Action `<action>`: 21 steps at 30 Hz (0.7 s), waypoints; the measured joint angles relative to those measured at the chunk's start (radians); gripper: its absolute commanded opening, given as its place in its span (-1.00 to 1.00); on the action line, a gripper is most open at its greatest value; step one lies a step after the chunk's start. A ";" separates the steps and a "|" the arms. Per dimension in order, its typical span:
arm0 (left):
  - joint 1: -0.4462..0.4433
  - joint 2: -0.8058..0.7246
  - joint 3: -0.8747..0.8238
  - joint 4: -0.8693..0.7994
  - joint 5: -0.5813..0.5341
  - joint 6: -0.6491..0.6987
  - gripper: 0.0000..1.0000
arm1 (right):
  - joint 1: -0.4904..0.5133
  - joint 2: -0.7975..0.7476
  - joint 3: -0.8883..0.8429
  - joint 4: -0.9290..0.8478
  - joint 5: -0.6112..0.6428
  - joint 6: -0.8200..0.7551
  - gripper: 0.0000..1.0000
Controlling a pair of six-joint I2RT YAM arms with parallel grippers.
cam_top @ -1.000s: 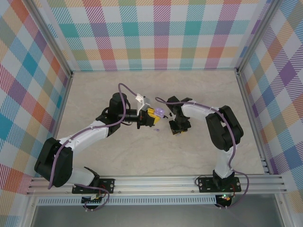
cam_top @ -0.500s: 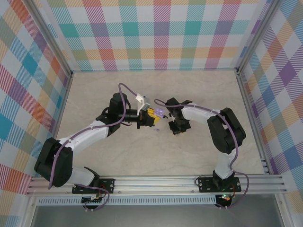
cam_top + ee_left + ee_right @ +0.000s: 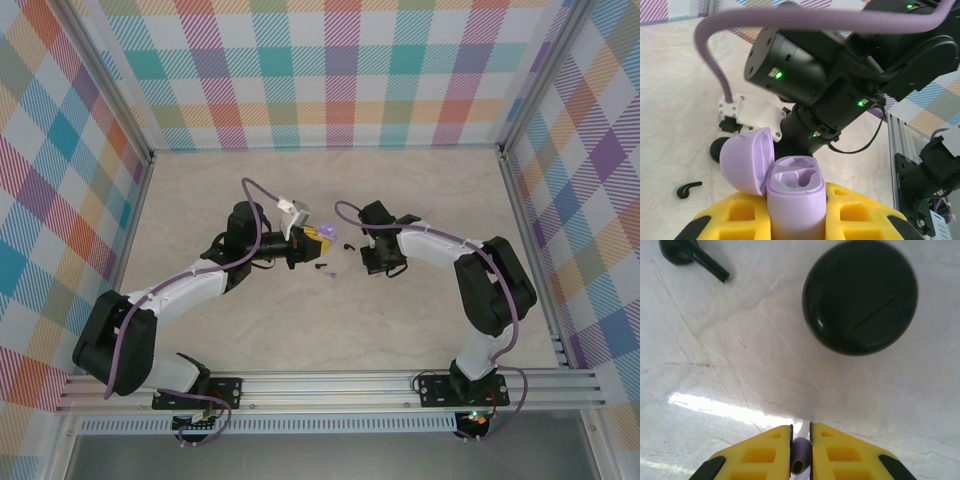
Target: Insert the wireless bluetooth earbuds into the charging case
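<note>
While my left gripper [image 3: 793, 217] clamps the lavender case [image 3: 792, 197], lid open for loading, my right gripper [image 3: 801, 440] pinches a lavender earbud [image 3: 800, 461] between its jaws.

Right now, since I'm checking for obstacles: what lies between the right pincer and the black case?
Bare table, in the right wrist view, from right pincer to black case; a black earbud lies off to the side.

My overhead camera looks down from behind my bases over the whole pale marbled table [image 3: 300, 320]. My left wrist camera faces my black right arm [image 3: 805, 65] beyond the left pincer [image 3: 795, 212]. My right wrist camera stares down, close to the table, past the right pincer [image 3: 801, 431].
</note>
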 measured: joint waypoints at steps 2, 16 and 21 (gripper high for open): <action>0.001 0.000 -0.010 0.014 -0.015 -0.018 -1.00 | -0.008 -0.011 -0.010 0.014 -0.003 -0.010 -0.70; 0.005 0.000 -0.051 0.029 -0.055 -0.043 -1.00 | -0.016 0.073 0.017 -0.019 -0.034 -0.081 -0.63; 0.005 0.000 -0.051 0.029 -0.055 -0.043 -1.00 | -0.016 0.072 0.027 -0.034 -0.046 -0.084 -0.45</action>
